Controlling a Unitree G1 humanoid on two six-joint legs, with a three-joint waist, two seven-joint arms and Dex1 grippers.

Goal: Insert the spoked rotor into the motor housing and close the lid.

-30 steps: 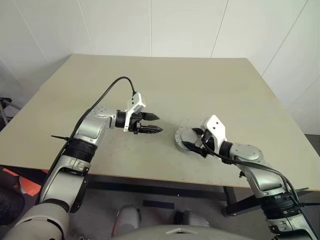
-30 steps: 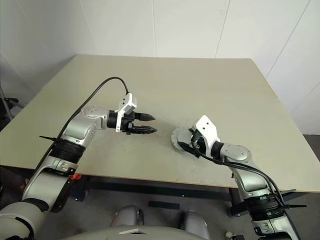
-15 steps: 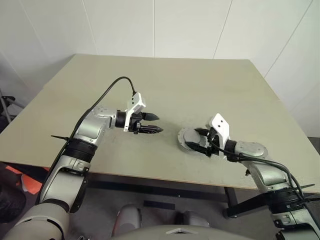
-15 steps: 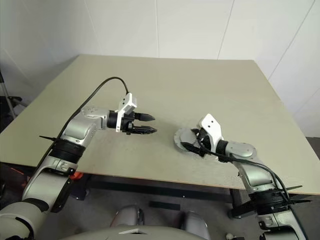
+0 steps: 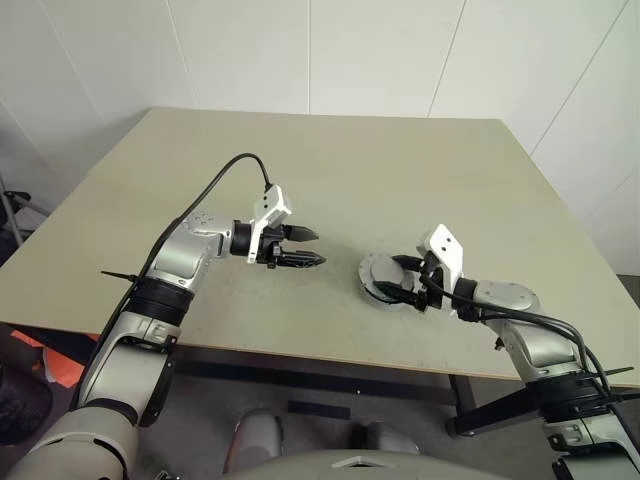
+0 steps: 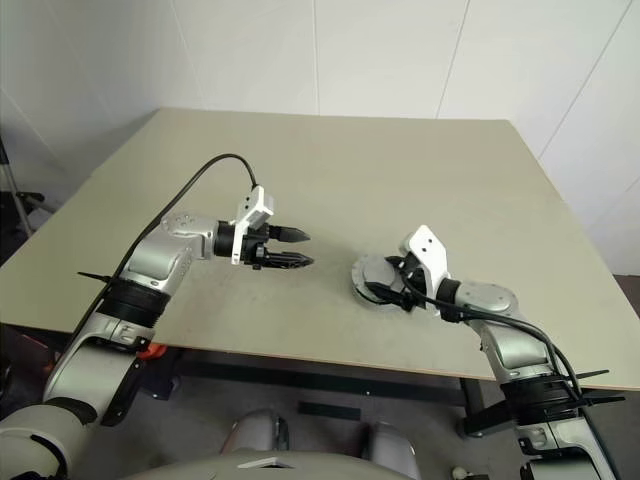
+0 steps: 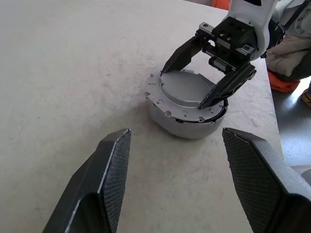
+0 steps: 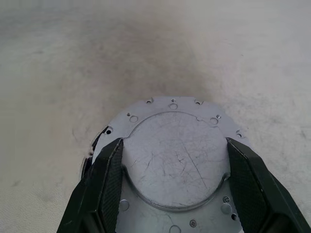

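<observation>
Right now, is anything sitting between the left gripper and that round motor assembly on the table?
Nothing visible does. Bare table lies between the open left gripper and the lid atop the motor assembly. The right gripper straddles the lid from the right side, its fingers at the raised disc's edges.

A beige table (image 5: 400, 160) stands against white panelled walls (image 5: 380, 50), with perhaps grey floor beneath.
</observation>
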